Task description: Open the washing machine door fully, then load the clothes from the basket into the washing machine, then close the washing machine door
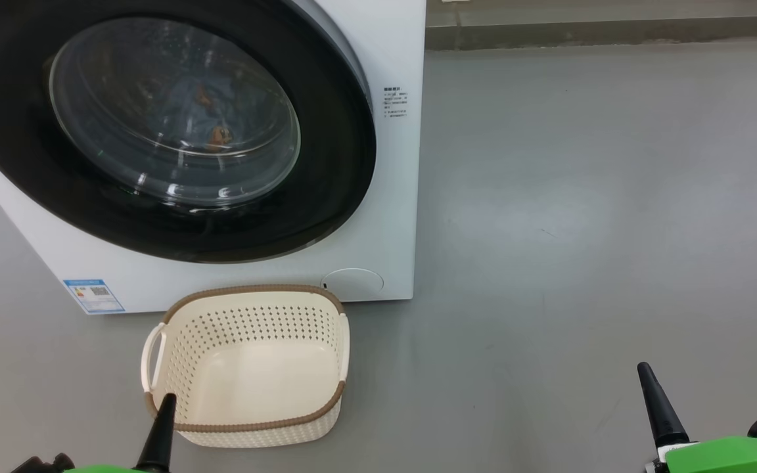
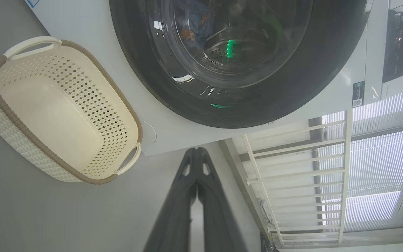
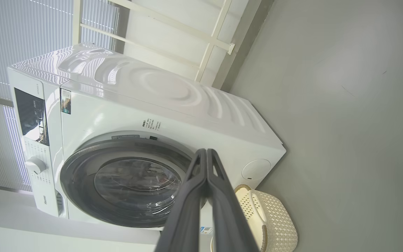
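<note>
**Washer with its door slightly ajar, clothes behind the glass, basket on the floor in front**

A big white washing machine (image 1: 395,197) stood on a grey floor (image 1: 582,197). Its door (image 1: 336,164) was a wide, glossy black ring, nearly as broad as the machine, with a bulging clear glass bowl at the centre. The door stood slightly off the front of the machine. Through the glass, light-blue clothes (image 1: 211,108) with small orange-brown figures showed inside the drum. A small blue label (image 1: 93,295) sat at the lower left corner of the front, and a round white flap (image 1: 352,281) at the lower right.

Just in front of the machine, on the floor, stood a small cream basket (image 1: 253,328) with a perforated wall, a brown woven-look rim and a white handle at each side. Its bare bottom was in plain view.

The left gripper (image 2: 196,151) hung low near the basket's front rim, its jaws pressed together on nothing. The right gripper (image 3: 206,151) was well off to the right over open floor, its jaws also pressed together and holding nothing.
</note>
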Robot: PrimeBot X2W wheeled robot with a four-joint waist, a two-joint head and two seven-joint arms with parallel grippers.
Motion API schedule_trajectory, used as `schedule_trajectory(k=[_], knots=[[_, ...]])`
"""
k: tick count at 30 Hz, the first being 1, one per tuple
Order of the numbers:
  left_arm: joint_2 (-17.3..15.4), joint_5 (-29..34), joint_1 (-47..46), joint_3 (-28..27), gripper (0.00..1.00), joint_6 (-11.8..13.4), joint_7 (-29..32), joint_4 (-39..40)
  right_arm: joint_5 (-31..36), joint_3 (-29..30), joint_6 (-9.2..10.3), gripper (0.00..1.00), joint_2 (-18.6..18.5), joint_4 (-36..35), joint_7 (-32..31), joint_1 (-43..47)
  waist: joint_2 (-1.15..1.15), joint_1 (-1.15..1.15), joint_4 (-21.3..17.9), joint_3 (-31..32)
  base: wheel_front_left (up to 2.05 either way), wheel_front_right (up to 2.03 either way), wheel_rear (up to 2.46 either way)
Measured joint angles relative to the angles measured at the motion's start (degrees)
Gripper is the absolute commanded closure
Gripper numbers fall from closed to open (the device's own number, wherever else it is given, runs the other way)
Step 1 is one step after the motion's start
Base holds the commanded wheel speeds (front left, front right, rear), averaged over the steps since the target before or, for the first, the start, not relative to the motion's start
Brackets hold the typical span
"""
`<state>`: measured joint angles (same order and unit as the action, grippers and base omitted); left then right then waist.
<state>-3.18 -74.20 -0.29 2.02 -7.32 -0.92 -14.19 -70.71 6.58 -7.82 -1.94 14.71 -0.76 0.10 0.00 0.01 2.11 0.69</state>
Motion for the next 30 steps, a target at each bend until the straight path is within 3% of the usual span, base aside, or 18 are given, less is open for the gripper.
schedule_trajectory(k=[30], knots=[[0.02, -17.70, -2.59, -4.15, 1.00, 0.00, 5.04, -0.73, -19.38, 1.19, 0.42, 1.00, -0.18, 0.68, -4.98, -2.92, 0.00, 0.00, -1.98, -0.80, 0.00, 0.00, 0.00]])
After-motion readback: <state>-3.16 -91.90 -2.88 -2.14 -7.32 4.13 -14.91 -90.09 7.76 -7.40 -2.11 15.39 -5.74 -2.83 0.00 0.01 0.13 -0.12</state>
